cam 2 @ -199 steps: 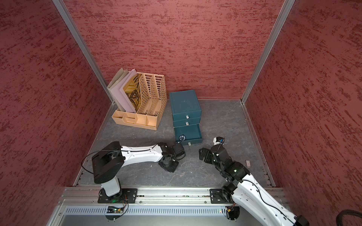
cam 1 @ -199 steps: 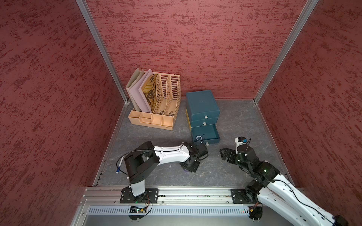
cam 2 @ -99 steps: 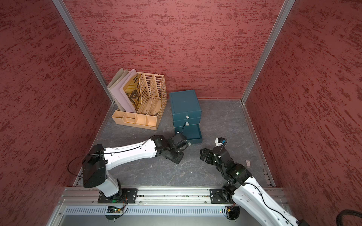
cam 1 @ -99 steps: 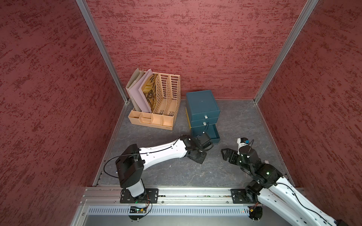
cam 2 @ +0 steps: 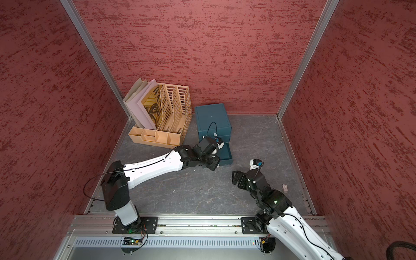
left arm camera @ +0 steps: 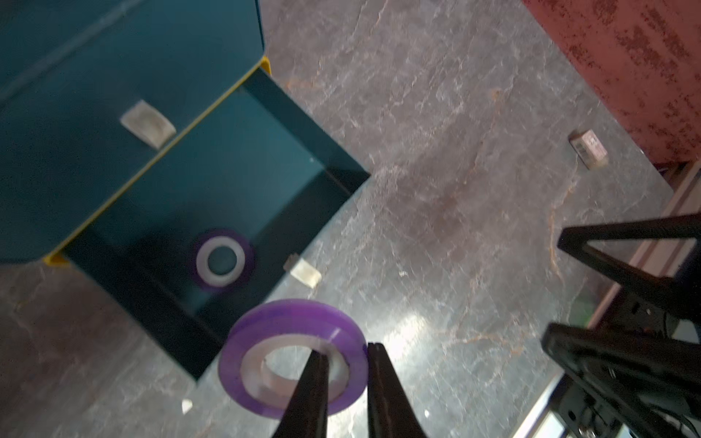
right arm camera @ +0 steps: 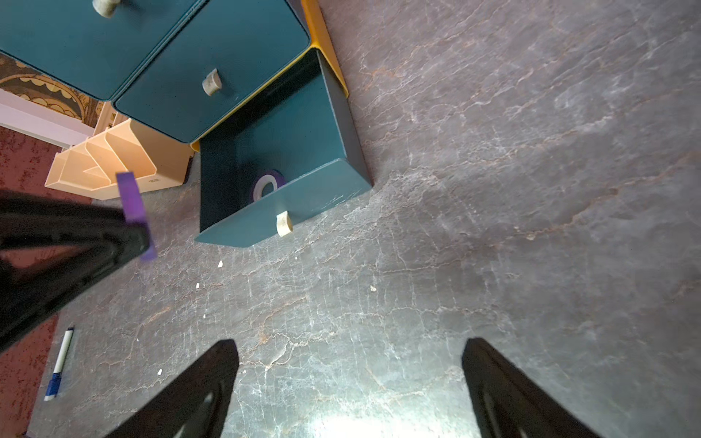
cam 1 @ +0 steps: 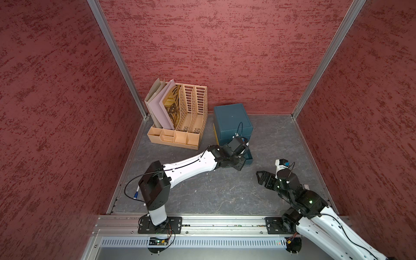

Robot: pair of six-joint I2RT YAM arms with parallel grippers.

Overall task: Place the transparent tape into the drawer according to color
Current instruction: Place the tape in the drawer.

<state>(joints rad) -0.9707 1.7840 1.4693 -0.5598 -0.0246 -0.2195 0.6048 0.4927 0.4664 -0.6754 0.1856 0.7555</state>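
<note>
Item 1: your left claw, clamped on the rim of a purple tape roll, which it holds above the desk, just outside the front wall of the open bottom drawer.
Item 2: a second purple roll, lying flat inside that drawer.
Item 3: the teal drawer chest, with its upper two drawers shut.
Item 4: your right claw, jaws wide apart and holding nothing, over the desk.
Item 5: a tan file organizer, beside the chest.
</note>
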